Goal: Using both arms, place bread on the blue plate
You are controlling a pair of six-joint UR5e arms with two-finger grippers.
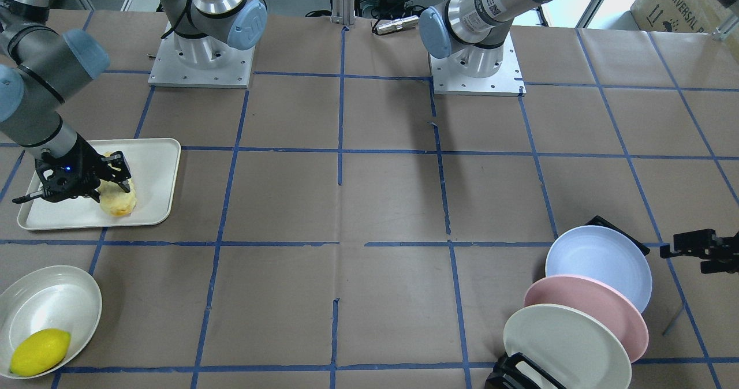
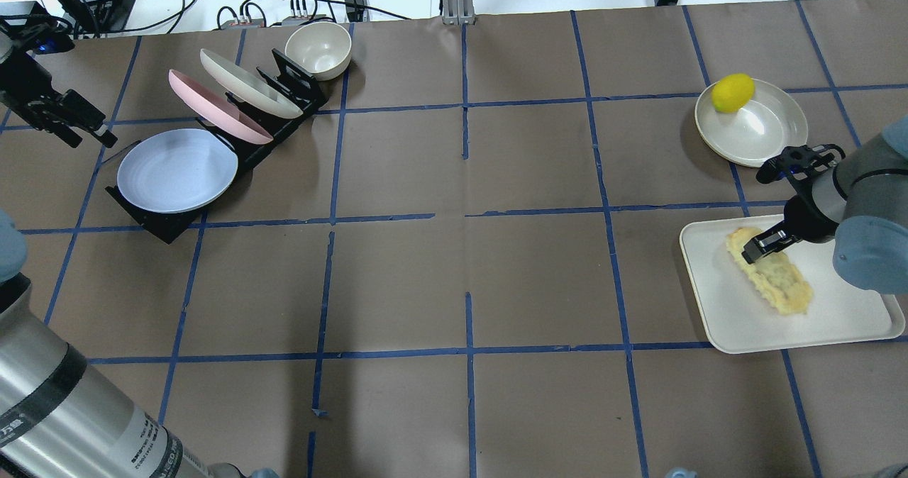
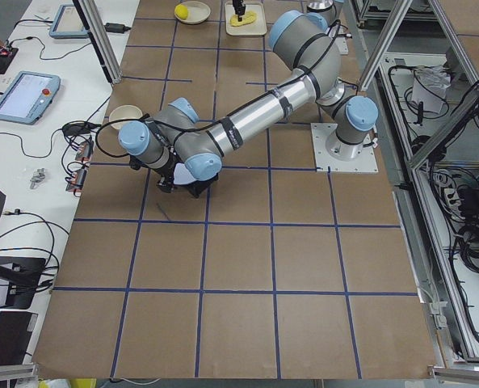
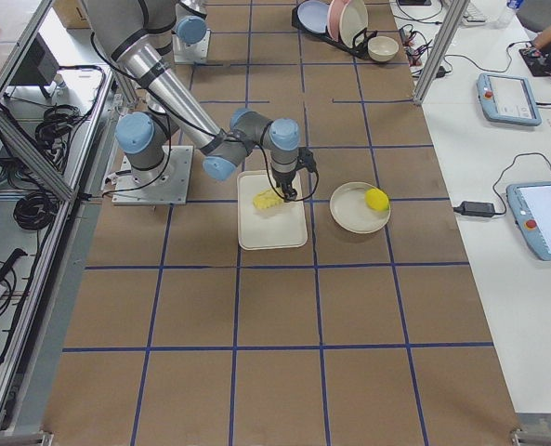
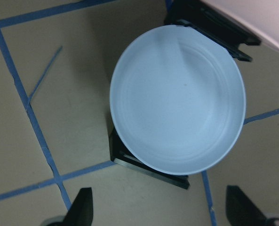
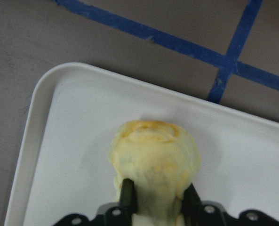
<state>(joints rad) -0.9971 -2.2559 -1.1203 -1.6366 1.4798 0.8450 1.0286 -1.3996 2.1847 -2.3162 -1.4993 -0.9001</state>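
The bread (image 2: 777,279) lies on a white tray (image 2: 816,322) at the robot's right. My right gripper (image 2: 759,245) is closing on the bread's far end. In the right wrist view the fingers (image 6: 126,193) press into both sides of the loaf (image 6: 153,155). The bread (image 1: 118,201) still rests on the tray (image 1: 156,169). The blue plate (image 2: 177,169) leans tilted in the front slot of a black rack (image 2: 167,223) at the far left. My left gripper (image 2: 78,123) hovers open and empty just left of the plate. The plate (image 5: 177,99) fills the left wrist view between the spread fingertips (image 5: 83,207).
A pink plate (image 2: 213,102) and a cream plate (image 2: 248,81) stand in the same rack behind the blue one. A small cream bowl (image 2: 318,49) sits beyond the rack. A cream dish (image 2: 762,127) with a yellow lemon (image 2: 733,92) sits beyond the tray.
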